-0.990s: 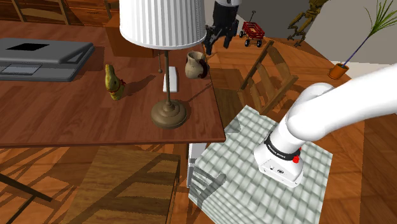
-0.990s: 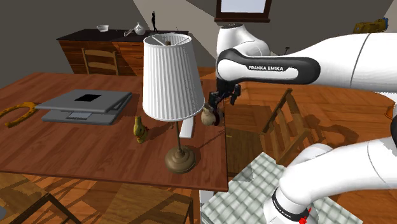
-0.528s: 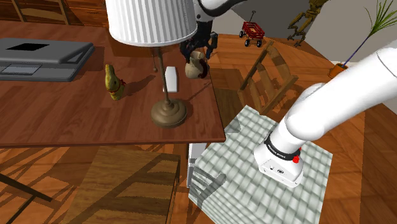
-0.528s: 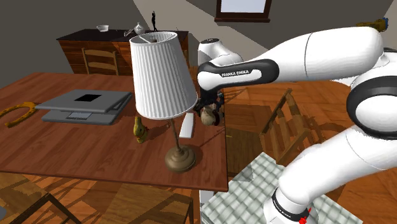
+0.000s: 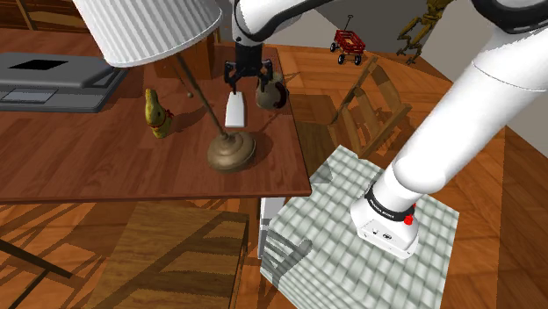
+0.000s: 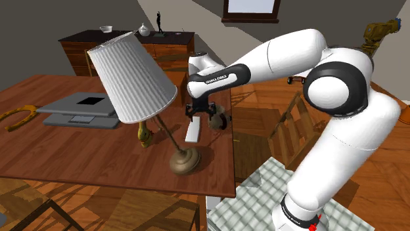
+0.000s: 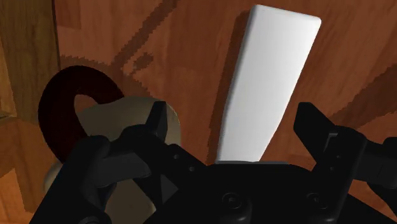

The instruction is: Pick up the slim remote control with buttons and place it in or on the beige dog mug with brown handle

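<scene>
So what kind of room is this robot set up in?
Most likely a dining room in a house: a large wooden table with a wooden chair beside it, a dark sideboard behind, and a red toy wagon on the floor.

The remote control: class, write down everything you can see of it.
The remote control is a slim, plain white slab with rounded corners; no buttons show. It lies flat on the brown wooden table, beside the beige mug, near the lamp base. The open gripper straddles it, fingers not touching it.
</scene>
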You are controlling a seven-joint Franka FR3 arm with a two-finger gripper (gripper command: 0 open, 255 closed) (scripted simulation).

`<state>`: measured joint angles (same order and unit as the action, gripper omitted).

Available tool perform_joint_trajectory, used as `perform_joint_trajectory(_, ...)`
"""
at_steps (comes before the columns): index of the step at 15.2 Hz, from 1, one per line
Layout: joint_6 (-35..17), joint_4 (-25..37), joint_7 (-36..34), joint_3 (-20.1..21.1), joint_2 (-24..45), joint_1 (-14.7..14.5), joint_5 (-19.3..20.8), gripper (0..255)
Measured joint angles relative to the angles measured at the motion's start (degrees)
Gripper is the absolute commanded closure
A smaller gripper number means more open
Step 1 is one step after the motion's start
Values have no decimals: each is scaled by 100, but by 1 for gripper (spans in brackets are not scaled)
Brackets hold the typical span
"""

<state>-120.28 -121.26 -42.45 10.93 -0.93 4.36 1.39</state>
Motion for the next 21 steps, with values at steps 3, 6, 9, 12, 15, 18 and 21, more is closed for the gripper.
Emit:
perform_joint_trajectory(3, -195, 443, -527, -4, 682, -10, 71, 0)
perform_joint_trajectory(6, -303, 898, -924, -58, 1279, -26, 123, 0)
perform_joint_trajectory(9, -453, 932, -1024, -73, 1470, -42, 150, 0)
perform_joint_trajectory(12, -648, 854, -1057, -81, 1590, -53, 178, 0)
perform_joint_trajectory(15, -803, 801, -1071, -91, 1695, -57, 204, 0)
perform_joint_trajectory(18, -823, 789, -1071, -92, 1700, -56, 206, 0)
perform_joint_trajectory(21, -825, 789, -1071, -92, 1701, -56, 206, 255)
